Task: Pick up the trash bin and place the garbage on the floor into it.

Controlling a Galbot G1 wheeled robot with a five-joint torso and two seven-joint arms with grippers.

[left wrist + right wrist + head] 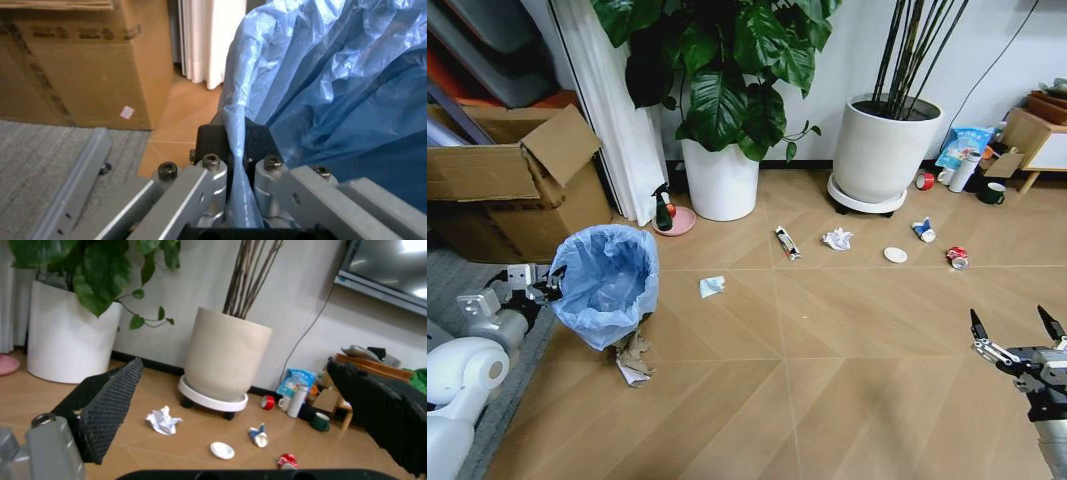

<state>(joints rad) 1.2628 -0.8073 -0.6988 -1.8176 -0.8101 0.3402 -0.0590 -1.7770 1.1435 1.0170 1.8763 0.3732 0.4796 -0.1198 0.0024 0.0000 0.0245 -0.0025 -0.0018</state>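
Note:
The trash bin (607, 282), black with a baggy light-blue liner (333, 75), stands on the floor (847, 350) at the left. My left gripper (545, 284) (235, 137) is shut on its rim and liner. Garbage lies scattered: a tan paper wad (634, 357) against the bin's base, a white paper (712, 287), a dark wrapper (787, 242), a white wad (837, 238) (162, 420), a white disc (895, 255) (221, 450), a blue-white packet (924, 230) (258, 436) and a red-white can (957, 258) (288, 460). My right gripper (1017, 326) (233, 365) hangs open at the lower right, holding nothing.
Two large white plant pots (721, 178) (882, 150) stand along the wall. A cardboard box (517, 185) and a grey mat (467, 280) lie left of the bin. A spray bottle (664, 208) stands on a pink dish. A white bottle (964, 172) and a green mug (994, 193) sit by a wooden stand (1037, 140).

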